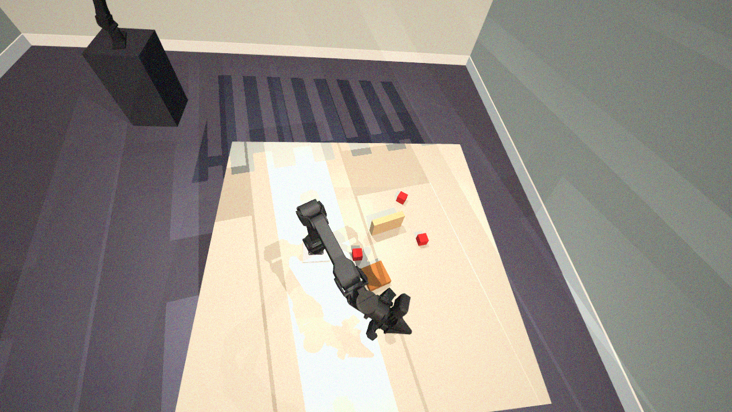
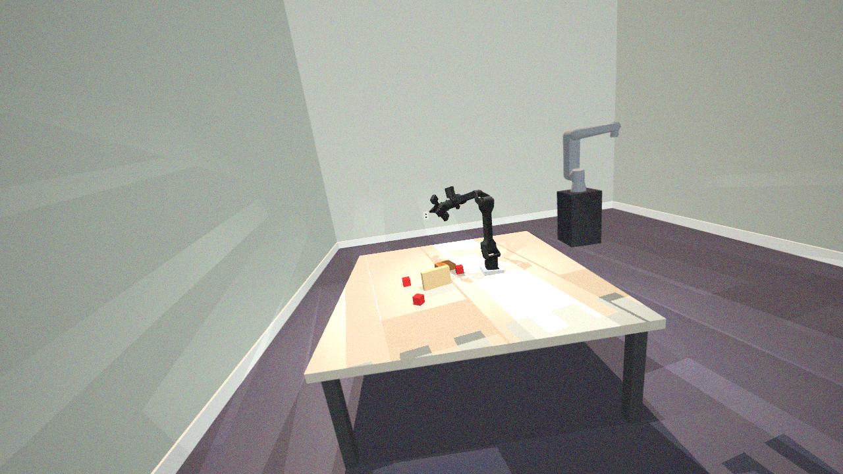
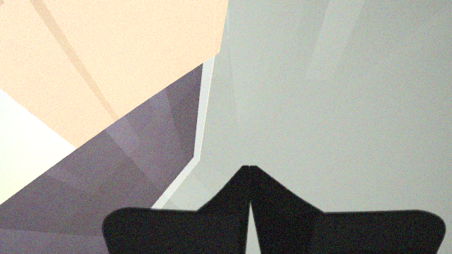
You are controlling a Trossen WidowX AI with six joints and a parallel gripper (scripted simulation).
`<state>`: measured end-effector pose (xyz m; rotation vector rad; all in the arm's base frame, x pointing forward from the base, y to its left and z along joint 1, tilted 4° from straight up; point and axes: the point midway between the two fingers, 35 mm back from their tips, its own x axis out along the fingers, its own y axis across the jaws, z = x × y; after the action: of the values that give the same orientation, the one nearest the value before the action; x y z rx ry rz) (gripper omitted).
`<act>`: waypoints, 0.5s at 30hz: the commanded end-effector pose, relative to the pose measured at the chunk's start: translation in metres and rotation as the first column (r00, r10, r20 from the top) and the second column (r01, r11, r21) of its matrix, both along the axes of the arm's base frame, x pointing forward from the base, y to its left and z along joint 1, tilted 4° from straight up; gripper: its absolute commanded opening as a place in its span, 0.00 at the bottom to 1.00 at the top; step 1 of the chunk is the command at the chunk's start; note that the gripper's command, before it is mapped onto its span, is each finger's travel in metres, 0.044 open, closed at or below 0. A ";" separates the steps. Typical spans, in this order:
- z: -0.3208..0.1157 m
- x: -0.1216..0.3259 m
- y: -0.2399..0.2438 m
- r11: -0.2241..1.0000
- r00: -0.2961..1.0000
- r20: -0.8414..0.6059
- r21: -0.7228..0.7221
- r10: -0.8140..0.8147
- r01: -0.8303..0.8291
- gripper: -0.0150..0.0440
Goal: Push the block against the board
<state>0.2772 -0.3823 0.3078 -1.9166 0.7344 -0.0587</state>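
Observation:
The orange square block (image 1: 380, 273) (image 2: 446, 263) lies flat on the table, partly hidden by my arm in the top view. The tan board (image 1: 387, 221) (image 2: 436, 276) stands on its long edge farther back, apart from the block with a gap between them. My gripper (image 1: 405, 328) (image 2: 435, 210) (image 3: 248, 172) is shut and empty. It is held high above the table, off to the near side of the block and touching nothing. The wrist view shows only a table corner, the floor and the wall, neither block nor board.
Three small red cubes (image 1: 401, 197) (image 1: 421, 238) (image 1: 357, 253) lie around the board and block; they also show in the exterior view (image 2: 406, 281) (image 2: 418, 299) (image 2: 459, 269). A grey arm on a black pedestal (image 1: 135, 76) (image 2: 579, 216) stands on the floor beyond the table (image 1: 460, 317) (image 3: 106, 53).

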 end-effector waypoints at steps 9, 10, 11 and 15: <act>-0.052 0.090 0.093 0.936 0.985 -0.085 0.333 0.151 -0.115 0.25; -0.057 0.096 0.103 0.926 0.982 -0.096 0.359 0.165 -0.120 0.25; -0.061 0.101 0.114 0.920 0.977 -0.113 0.370 0.181 -0.128 0.25; -0.078 0.121 0.160 0.888 0.952 -0.180 0.436 0.248 -0.149 0.25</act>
<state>0.3839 -0.2540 0.2446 -1.6275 0.6310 0.3342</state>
